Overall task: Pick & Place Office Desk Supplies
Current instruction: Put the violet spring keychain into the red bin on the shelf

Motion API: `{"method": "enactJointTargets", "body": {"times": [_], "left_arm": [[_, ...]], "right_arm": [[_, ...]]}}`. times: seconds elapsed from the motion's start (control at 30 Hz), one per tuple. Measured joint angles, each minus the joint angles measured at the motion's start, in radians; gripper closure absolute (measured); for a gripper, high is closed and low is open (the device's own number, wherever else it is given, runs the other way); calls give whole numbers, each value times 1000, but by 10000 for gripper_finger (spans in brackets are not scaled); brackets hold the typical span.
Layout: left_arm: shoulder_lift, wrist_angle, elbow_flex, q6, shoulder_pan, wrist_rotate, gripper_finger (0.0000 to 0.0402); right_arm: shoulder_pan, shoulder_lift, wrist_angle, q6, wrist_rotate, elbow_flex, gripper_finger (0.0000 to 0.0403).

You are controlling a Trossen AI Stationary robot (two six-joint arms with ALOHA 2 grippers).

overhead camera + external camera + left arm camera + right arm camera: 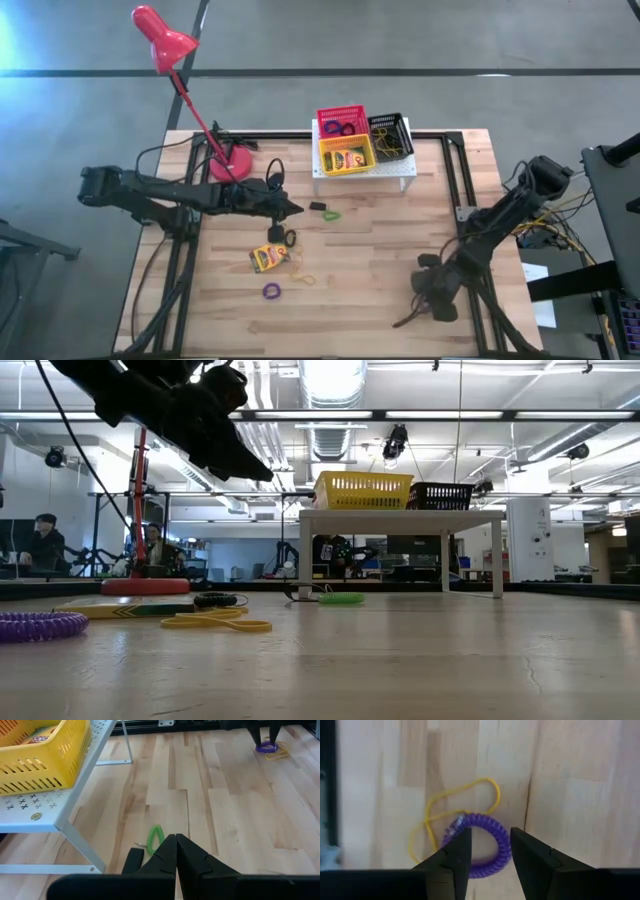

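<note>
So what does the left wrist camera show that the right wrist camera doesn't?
Only the left wrist view shows the yellow basket on the white shelf, a green loop on the table, and the left gripper, shut. Only the right wrist view shows the right gripper up close, open. Both show the purple coil loop overlapping a yellow loop on the wood.

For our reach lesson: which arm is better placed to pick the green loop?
Left. The left tool, shut, hangs right by the green loop; the right tool sits far off, open over a purple loop.
</note>
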Motion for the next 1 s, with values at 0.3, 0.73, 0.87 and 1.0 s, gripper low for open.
{"method": "enactJointTargets", "body": {"times": [0.3, 0.73, 0.87, 1.0], "left_arm": [[0, 12, 0, -7, 1, -8, 396], [0, 34, 0, -3, 7, -59, 395], [0, 35, -11, -1, 9, -65, 395], [0, 36, -37, 4, 15, -116, 395]], "right_arm": [[13, 103, -20, -70, 31, 11, 319], [-80, -64, -22, 85, 257, 7, 388], [-205, -154, -16, 26, 408, 30, 389], [-371, -197, -11, -187, 555, 118, 389]]}}
